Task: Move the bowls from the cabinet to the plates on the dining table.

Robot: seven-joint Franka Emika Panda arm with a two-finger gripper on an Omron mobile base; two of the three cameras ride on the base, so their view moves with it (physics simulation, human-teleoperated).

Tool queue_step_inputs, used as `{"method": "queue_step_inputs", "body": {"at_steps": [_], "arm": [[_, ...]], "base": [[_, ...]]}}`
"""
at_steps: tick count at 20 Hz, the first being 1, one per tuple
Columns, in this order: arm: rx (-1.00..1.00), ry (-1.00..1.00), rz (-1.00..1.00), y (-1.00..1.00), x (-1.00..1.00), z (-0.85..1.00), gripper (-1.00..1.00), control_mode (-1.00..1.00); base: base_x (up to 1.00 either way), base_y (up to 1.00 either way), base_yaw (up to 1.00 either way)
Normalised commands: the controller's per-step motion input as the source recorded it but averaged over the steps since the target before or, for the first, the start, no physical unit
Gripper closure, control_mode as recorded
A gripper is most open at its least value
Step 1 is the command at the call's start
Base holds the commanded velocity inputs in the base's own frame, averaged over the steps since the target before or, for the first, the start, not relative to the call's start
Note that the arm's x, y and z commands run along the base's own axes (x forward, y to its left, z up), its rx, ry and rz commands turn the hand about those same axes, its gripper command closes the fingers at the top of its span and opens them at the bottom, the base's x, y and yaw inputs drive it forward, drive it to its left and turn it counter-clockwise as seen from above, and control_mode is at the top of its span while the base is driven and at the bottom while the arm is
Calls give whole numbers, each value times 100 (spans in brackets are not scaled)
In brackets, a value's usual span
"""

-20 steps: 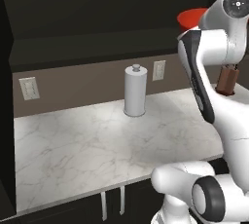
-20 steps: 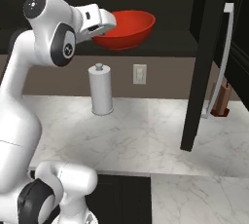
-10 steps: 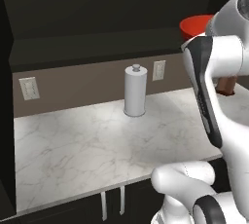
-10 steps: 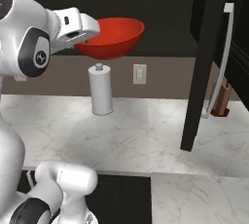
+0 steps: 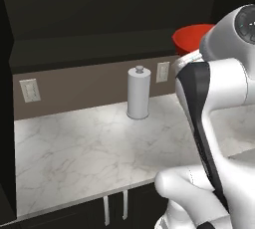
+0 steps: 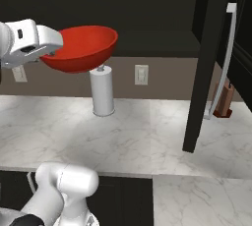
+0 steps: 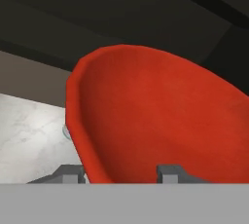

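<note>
spanning below: marble counter point(image 6: 147, 131); dark cabinet point(image 6: 209, 63)

**Hidden and cut off**

In the hand view the red bowl point(image 7: 160, 121) runs off the right edge, and the gripper's own body covers the fingers point(image 7: 168, 172) down to two small grey tips, one on each side of the wall. In the left base view the arm hides most of the bowl point(image 5: 191, 38), leaving one red arc. In the right base view the bowl point(image 6: 81, 48) covers the top of the white cylinder point(image 6: 102, 92) below the fingers; the fingers themselves are concealed.
</note>
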Motion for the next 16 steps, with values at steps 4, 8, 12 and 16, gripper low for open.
{"method": "queue_step_inputs", "body": {"at_steps": [4, 8, 12, 16], "arm": [[3, 0, 0, 44, -50, -24, 100, -100], [9, 0, 3, 13, -23, -40, 100, -100], [11, 2, 3, 0, 0, -46, 100, -100], [7, 0, 1, 0, 0, -31, 100, -100]], "base": [[0, 0, 0], [0, 0, 0], [0, 0, 0], [0, 0, 0]]}}
